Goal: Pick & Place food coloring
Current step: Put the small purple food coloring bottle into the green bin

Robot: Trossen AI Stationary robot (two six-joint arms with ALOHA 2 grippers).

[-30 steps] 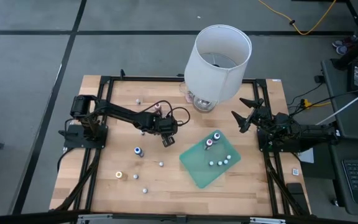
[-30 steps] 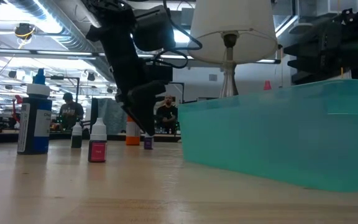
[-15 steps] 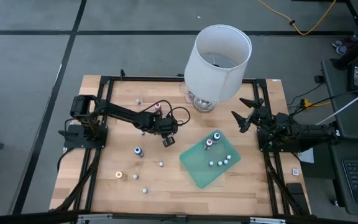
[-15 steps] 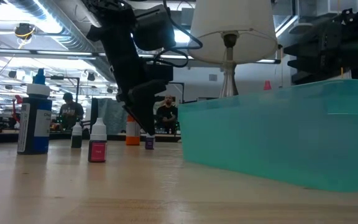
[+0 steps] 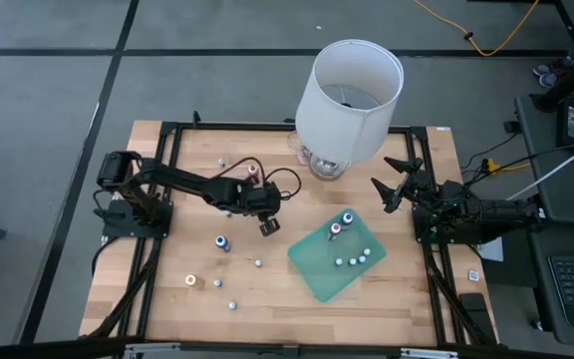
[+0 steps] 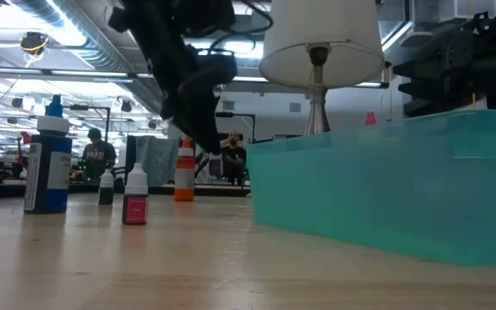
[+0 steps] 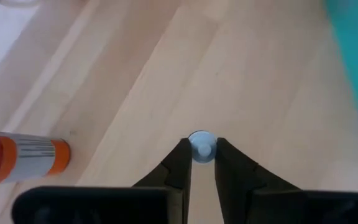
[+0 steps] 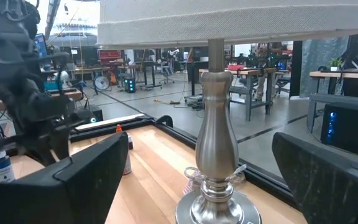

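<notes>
left pincer (image 7: 201,163) | now clamped on small bottle (image 7: 201,148) | raised off table

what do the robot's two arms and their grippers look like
Both arms are matte black, built of slim jointed segments on black frame bases. The left arm carries looping black cables near its wrist. Each ends in two tapered dark fingers: left gripper, right gripper. No markings are legible.

Bare wood lies between the left gripper (image 5: 268,227) and the green bin (image 5: 319,277) just beside it. The lamp (image 5: 352,95) stands behind, beyond that gripper.
</notes>
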